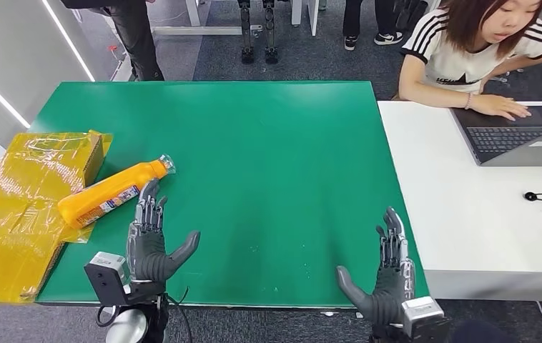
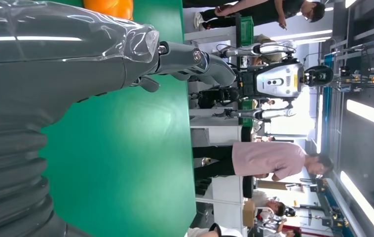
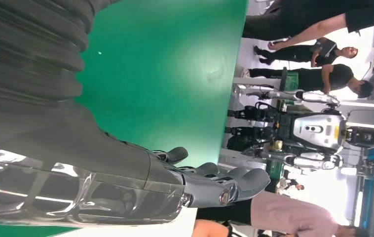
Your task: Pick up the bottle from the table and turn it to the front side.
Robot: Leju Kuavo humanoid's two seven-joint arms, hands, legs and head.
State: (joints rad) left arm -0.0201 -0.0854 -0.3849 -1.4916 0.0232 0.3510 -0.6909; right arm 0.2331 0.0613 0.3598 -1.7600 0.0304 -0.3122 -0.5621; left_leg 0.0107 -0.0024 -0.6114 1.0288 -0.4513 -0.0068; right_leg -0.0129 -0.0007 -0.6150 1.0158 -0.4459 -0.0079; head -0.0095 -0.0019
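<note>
Lying flat with fingers spread, the left hand (image 1: 151,241) nears the bottle (image 1: 113,193), holding nothing.

Green table (image 1: 268,164) beside white desk (image 1: 461,214), grey floor (image 1: 204,53)

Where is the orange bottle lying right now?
In the head view the orange bottle lies on its side at the green table's left edge, against the yellow wrapped box, just ahead of the left hand.

The left robot hand (image 1: 151,241) and right robot hand (image 1: 386,275) have dark grey fingers, thick grey thumbs, glossy ribbed grey covers, and boxy wrist cameras with black cables.
</note>
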